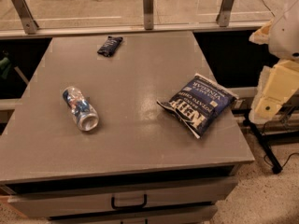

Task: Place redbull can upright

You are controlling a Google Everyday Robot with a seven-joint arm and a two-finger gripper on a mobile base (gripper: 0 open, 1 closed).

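- A grey surface [149, 143] tops a low cabinet with a drawer handle [128, 202] at the front. Behind it runs a rail on metal posts [148, 8], above a pale floor.
- The redbull can [80, 108] lies on its side on the left half of the surface, well in from every edge, so the task is not yet done.
- Its long axis runs on a diagonal. One end points toward the far left, and the round silver end faces the near edge, turned a little to the right.
- The gripper [273, 90] hangs off the right side of the surface, beyond its edge and above the floor, touching nothing. It is open.
- The can lies well apart from the gripper, to its left across nearly the whole surface.
- A large blue chip bag [198, 104] lies flat between the two, near the right edge. A straight reach would likely have to pass over it.
- A small dark packet [110, 45] sits at the far edge, clear of that path.
- With only one arm, my guess is the grasp should close across the can's narrow body, square to that diagonal, before tipping it onto its base.
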